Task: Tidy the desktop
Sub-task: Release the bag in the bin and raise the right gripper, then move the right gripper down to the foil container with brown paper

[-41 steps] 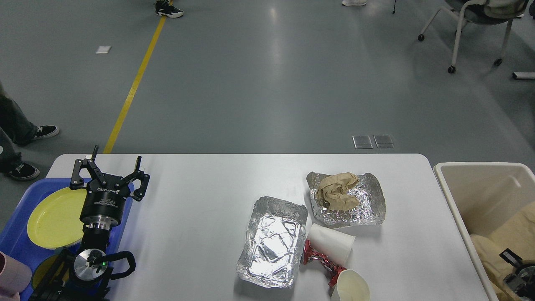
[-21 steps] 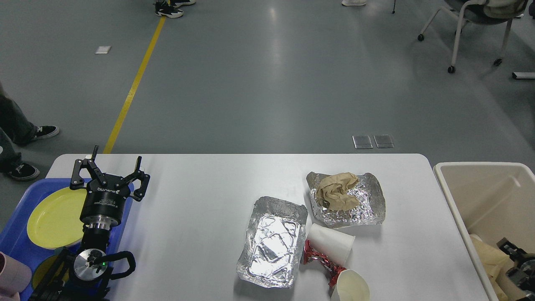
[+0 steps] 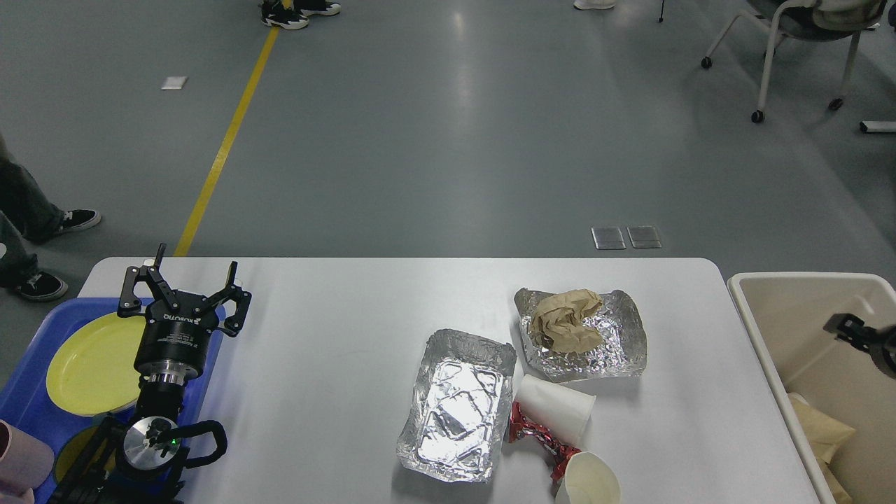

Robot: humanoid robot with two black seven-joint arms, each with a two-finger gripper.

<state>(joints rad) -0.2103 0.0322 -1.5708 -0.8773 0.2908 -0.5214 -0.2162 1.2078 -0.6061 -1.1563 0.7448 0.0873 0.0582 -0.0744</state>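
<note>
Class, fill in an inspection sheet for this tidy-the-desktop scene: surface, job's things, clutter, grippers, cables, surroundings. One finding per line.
Surface: the white desktop is matte, with rounded corners, and bare on its left half.
Job's things: the desktop itself; blue tray with yellow plate at its left edge, beige bin at its right.
Clutter: empty foil tray, foil tray holding crumpled brown paper, tipped white cup, red wrapper, second paper cup.
Grippers: left gripper open over the blue tray's edge; right gripper over the bin, state unclear.
Cables: a black one loops out beside the left gripper's wrist.
Surroundings: grey floor, yellow line, chair, bystanders' shoes.
</note>
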